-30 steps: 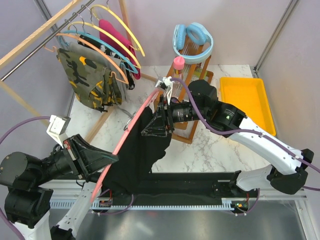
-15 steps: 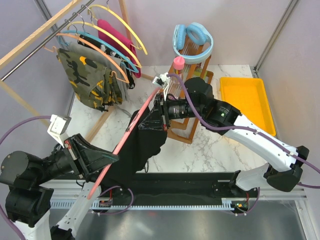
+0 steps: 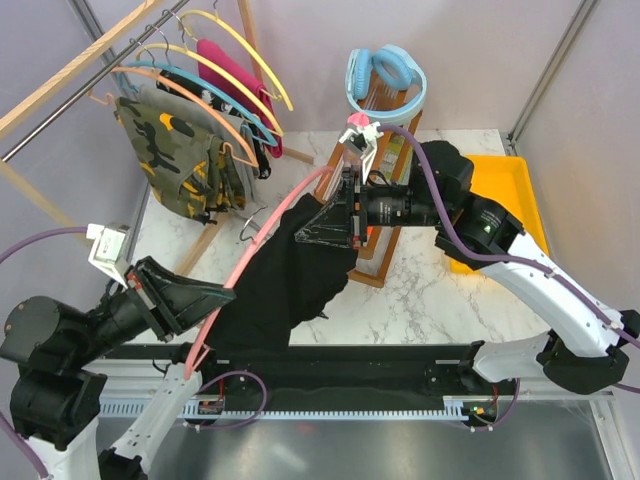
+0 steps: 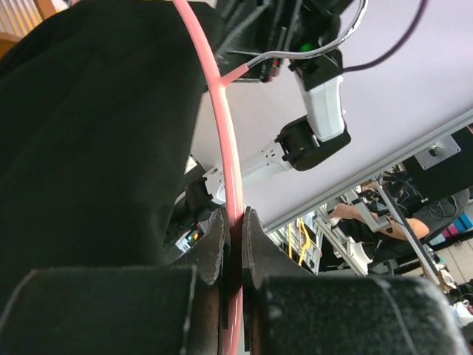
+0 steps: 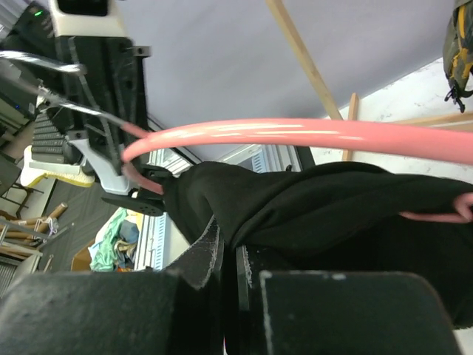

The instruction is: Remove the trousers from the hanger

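Mid peel-off here: left hand (image 4: 233, 222) is clamped tight on the pink hanger (image 4: 223, 111), right hand (image 5: 228, 255) is pinched shut on a fold of the black trousers (image 3: 285, 275), which drape over that hanger above the worktop (image 3: 420, 300). Next I'd guess the right pulls the cloth off sideways while the left holds firm. The camo pair (image 3: 175, 160) hangs on the rack (image 3: 60, 108), untouched.

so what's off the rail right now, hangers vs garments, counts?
Hangers: 1, the pink hanger, pinched in the left gripper.
Garments: 1, the black trousers, draped on that hanger, cloth pinched in the right gripper.
Total: 2.
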